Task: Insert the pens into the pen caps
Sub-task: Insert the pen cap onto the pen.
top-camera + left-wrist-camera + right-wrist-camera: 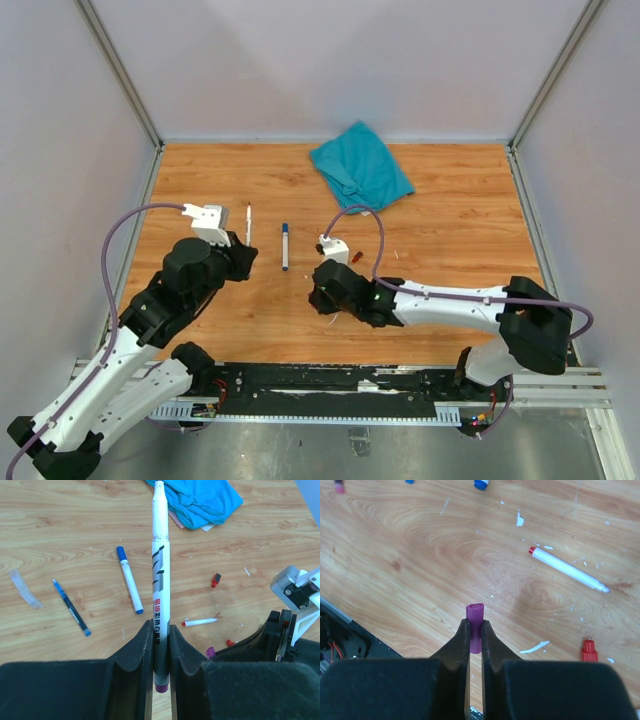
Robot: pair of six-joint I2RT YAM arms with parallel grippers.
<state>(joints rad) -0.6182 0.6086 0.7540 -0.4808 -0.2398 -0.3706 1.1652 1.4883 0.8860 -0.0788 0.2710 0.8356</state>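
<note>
Clamping a pen (160, 575), left end effector (160, 629); right end effector (475, 626) pinches purple cap (475, 612).

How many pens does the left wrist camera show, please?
4: one pen in the left fingers, a blue-ended pen beside it, a thin blue pen farther left, a red-tipped pen rightward; more may be hidden.

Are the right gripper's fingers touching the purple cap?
Touching. The right wrist view shows the purple cap clamped between both fingers of the right gripper, no gap on either side, its open end poking out beyond their tips.
</note>
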